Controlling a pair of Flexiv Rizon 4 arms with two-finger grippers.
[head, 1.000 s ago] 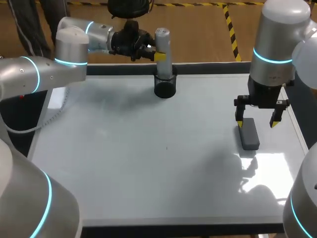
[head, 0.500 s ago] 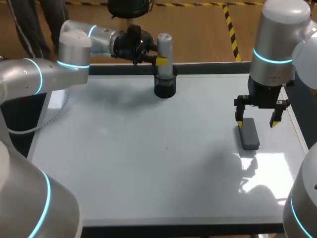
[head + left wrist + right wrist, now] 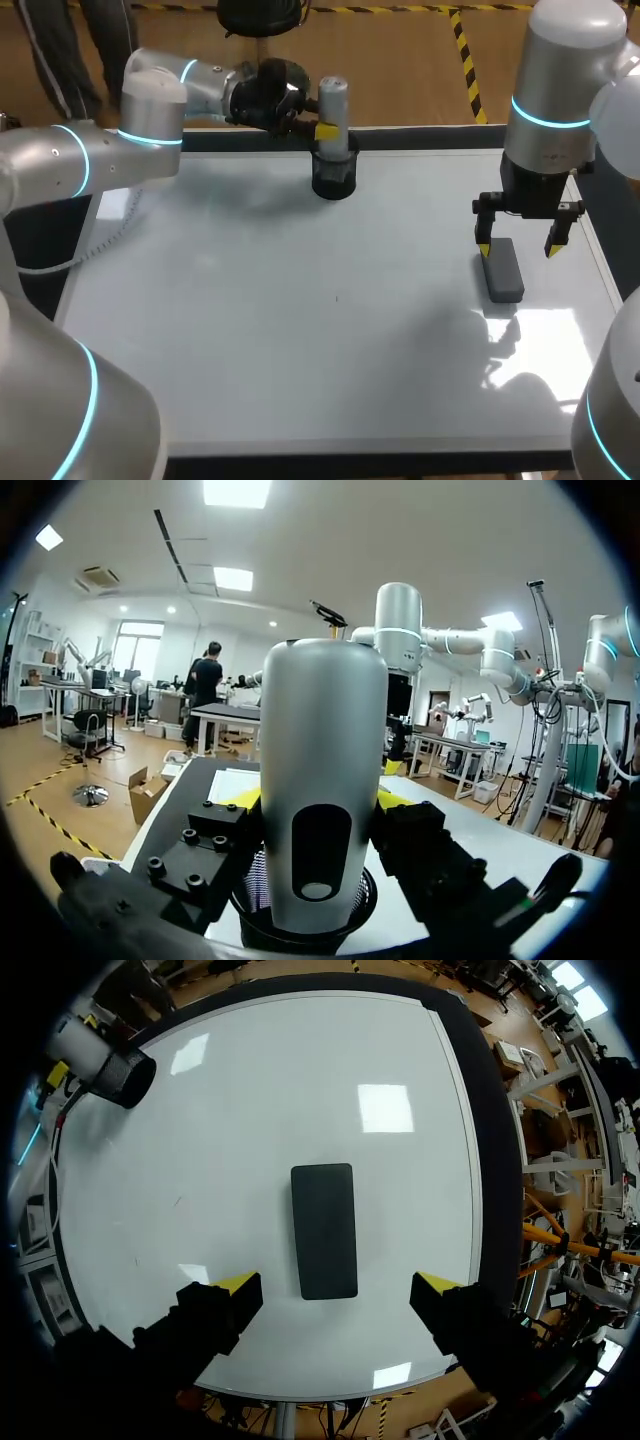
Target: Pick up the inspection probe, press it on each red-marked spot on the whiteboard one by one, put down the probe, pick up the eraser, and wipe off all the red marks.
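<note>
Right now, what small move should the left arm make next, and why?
Probably open the left gripper and let go. It is shut on the probe, whose lower end already stands in the black holder, and the probe has sunk over the last second. The right gripper hangs open above the eraser, seemingly ready for wiping.

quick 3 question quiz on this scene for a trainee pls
1. True or false: the eraser lies flat on the whiteboard, below the open right gripper.
2. Pick one: the inspection probe stands upright in A) a black holder, B) the right gripper, C) nothing, as it lies flat on the whiteboard.
3. Short answer: which gripper is at the inspection probe?

Key: 1 true. 2 A. 3 the left gripper.
</note>
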